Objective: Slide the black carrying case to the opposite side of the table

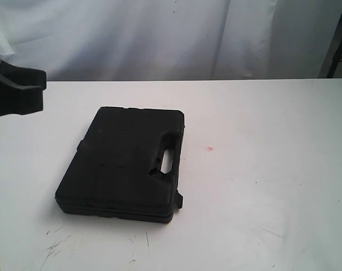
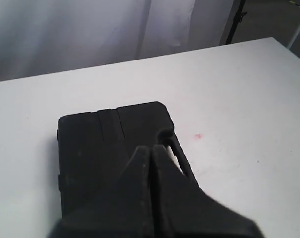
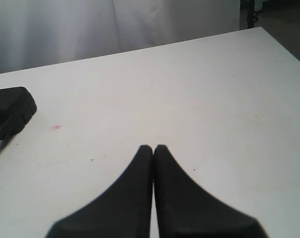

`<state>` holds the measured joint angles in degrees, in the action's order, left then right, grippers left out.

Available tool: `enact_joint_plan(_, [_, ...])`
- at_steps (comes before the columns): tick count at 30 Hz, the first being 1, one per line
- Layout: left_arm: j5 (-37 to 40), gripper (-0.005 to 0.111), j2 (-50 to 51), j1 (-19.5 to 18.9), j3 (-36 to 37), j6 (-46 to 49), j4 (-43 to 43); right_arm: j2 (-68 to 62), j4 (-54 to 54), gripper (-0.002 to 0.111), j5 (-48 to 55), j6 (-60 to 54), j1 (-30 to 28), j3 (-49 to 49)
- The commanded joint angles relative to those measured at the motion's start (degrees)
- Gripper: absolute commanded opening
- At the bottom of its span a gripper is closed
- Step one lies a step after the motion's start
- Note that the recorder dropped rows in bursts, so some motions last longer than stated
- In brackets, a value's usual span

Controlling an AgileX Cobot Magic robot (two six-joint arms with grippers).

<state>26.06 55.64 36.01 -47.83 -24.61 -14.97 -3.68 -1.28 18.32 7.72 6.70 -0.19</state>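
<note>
The black carrying case (image 1: 122, 164) lies flat on the white table (image 1: 261, 186), left of the middle, its handle slot (image 1: 167, 158) on the right side. My left gripper (image 1: 18, 90) hovers at the far left edge, apart from the case. In the left wrist view the left gripper (image 2: 150, 148) is shut and empty, with the case (image 2: 95, 148) lying beyond its tips. In the right wrist view my right gripper (image 3: 153, 148) is also shut and empty, over bare table (image 3: 214, 99); only a corner of the case (image 3: 8, 111) shows there. The exterior view does not show the right gripper.
A small red mark (image 1: 210, 149) sits on the table just right of the case. Dark scuffs (image 1: 55, 245) mark the front left of the table. A white curtain (image 1: 159, 34) hangs behind the table's far edge, with a dark stand (image 1: 339, 51) at the back right.
</note>
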Motion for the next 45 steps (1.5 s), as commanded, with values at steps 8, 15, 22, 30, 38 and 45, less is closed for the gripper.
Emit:
enact_joint_plan(8, [-9.44,0.0,-9.84,-1.83,6.83,19.3,6.55,0.36,-0.14,0.0,-0.27,-0.26,-0.45,0.19])
enact_joint_plan(15, [-25.19,0.0,-21.8,-14.42,23.96,21.05,14.42,0.36,-0.14,0.0,-0.27,-0.26,-0.45,0.19])
enact_joint_plan(22, [-24.29,0.0,-35.15,-25.23,34.51,21.05,14.42,0.36,-0.14,0.0,-0.27,-0.26,-0.45,0.19])
enact_joint_plan(30, [-24.29,0.0,-47.7,-31.94,44.53,21.05,14.97,0.36,-0.14,0.0,-0.27,-0.26,-0.45,0.19])
enact_joint_plan(38, [-20.97,0.0,-52.66,-32.87,47.83,23.12,17.88,0.36,-0.14,0.0,-0.27,-0.26,-0.45,0.19])
enact_joint_plan(45, [-16.74,0.0,-55.21,-32.87,47.83,23.36,17.88,0.36,-0.14,0.0,-0.27,-0.26,-0.45,0.19])
